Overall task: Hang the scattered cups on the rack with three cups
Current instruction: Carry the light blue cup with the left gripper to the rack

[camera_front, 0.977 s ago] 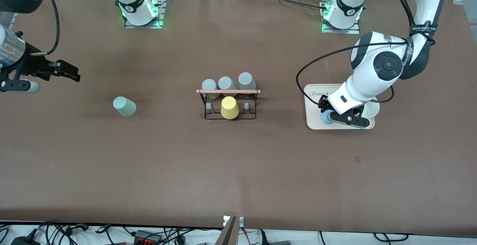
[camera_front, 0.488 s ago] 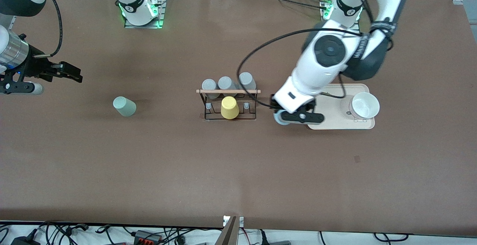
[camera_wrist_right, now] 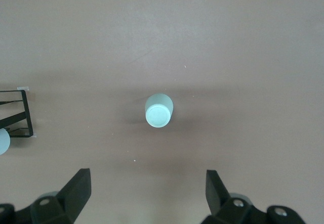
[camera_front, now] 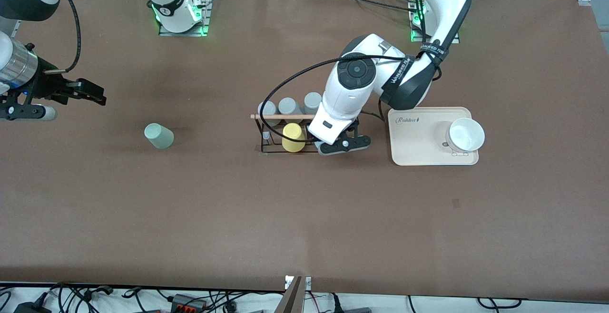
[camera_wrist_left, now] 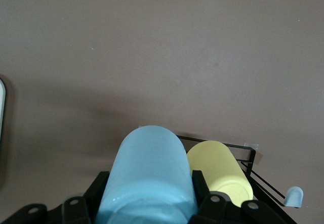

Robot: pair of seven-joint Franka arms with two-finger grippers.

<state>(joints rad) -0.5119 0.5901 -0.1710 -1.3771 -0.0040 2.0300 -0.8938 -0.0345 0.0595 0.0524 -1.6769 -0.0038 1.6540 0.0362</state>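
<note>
The mint cup (camera_front: 159,136) stands alone toward the right arm's end of the table; the right gripper (camera_wrist_right: 147,193), over bare table, spreads wide and empty. The left gripper (camera_front: 343,144) clamps the blue cup (camera_wrist_left: 150,176) over the rack (camera_front: 266,134), beside the yellow cup (camera_front: 293,137); the arm hides the blue cup from the front.

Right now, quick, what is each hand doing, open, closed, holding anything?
Left hand: closed on the light blue cup, over the rack beside the yellow cup.
Right hand: open, empty, over bare table.
</note>
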